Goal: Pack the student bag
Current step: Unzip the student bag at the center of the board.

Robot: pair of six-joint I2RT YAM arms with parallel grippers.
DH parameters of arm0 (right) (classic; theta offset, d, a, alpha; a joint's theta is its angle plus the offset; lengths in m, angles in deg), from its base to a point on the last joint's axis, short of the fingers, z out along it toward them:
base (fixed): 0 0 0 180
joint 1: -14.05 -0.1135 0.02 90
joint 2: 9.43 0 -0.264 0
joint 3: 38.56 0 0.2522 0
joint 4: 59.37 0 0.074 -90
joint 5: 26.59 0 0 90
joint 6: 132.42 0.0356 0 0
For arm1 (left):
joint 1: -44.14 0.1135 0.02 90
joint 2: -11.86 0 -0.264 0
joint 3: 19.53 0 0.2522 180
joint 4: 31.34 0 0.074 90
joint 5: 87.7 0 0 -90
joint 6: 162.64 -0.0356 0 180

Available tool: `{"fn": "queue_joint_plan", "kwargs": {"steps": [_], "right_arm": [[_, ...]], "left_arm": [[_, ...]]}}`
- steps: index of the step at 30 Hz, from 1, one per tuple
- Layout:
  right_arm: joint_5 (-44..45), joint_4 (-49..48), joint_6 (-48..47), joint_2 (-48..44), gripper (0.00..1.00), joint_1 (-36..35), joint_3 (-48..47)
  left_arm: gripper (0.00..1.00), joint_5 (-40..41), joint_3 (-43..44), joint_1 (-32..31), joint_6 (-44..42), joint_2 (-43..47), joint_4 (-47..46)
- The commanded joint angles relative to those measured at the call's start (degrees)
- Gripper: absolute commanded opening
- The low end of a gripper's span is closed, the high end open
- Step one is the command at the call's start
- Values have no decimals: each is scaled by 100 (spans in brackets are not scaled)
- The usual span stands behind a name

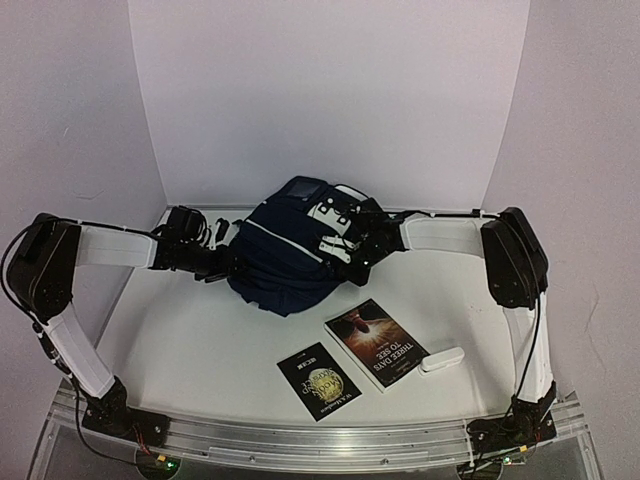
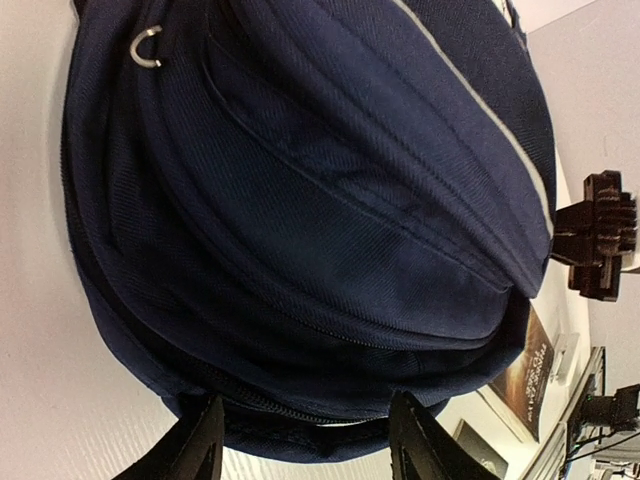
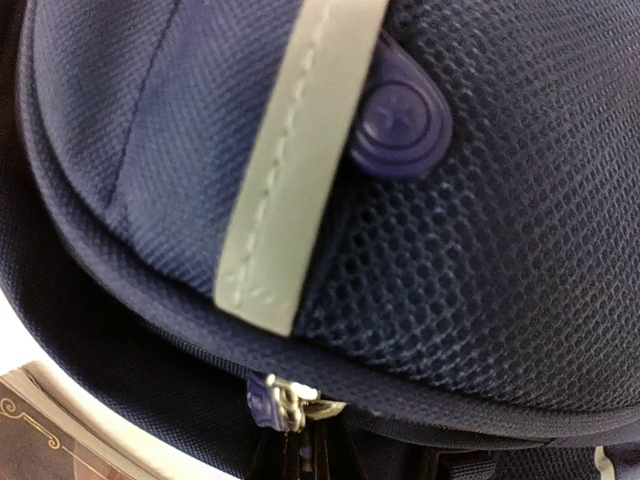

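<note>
Step in hand: I am judging that the arms are opening the zipper of the bag, so that things can go in.
Right pincer: it is closed tightly; in its wrist view it seems to be pinching the zipper pull at the lower centre of the frame.
Left pincer: its fingers are standing apart and are gripping nothing.
Doing it well: the right pincer should be pulling along the line of the zipper, not away from the cloth. The left one should be closing on the bag's edge to hold it, otherwise the soft bag is likely sliding on the desk.
Bag, place: it is lying on the desk in the upper centre of the top view.
Bag and pincers: it is lying between them, left pincer at its left side, right pincer touching its right side. In the left wrist view its bottom edge is sitting between the open fingers.
Waiting things: two books are lying in the lower centre, close in front of the bag.
</note>
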Motion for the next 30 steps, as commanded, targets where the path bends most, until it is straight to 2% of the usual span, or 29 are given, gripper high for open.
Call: {"fn": "queue_joint_plan", "kwargs": {"steps": [1, 7, 15, 21, 26, 30], "right_arm": [[-115, 114, 299, -550, 0, -43, 163], [-842, 197, 1128, -997, 0, -97, 560], [-1348, 176, 2016, -663, 0, -303, 731], [-1263, -68, 2346, -548, 0, -469, 815], [-1399, -253, 2826, -647, 0, -515, 430], [-1268, -272, 3037, -573, 0, -807, 181]], "left_arm": [[54, 285, 91, -144, -235, -177, -75], [45, 213, 42, -313, -160, -333, -261], [25, 100, 127, -689, 174, -786, -719], [14, 47, 34, -816, 430, -922, -1076], [6, 80, 8, -901, 510, -997, -1191], [2, 80, 3, -908, 617, -1041, -1313]]}}
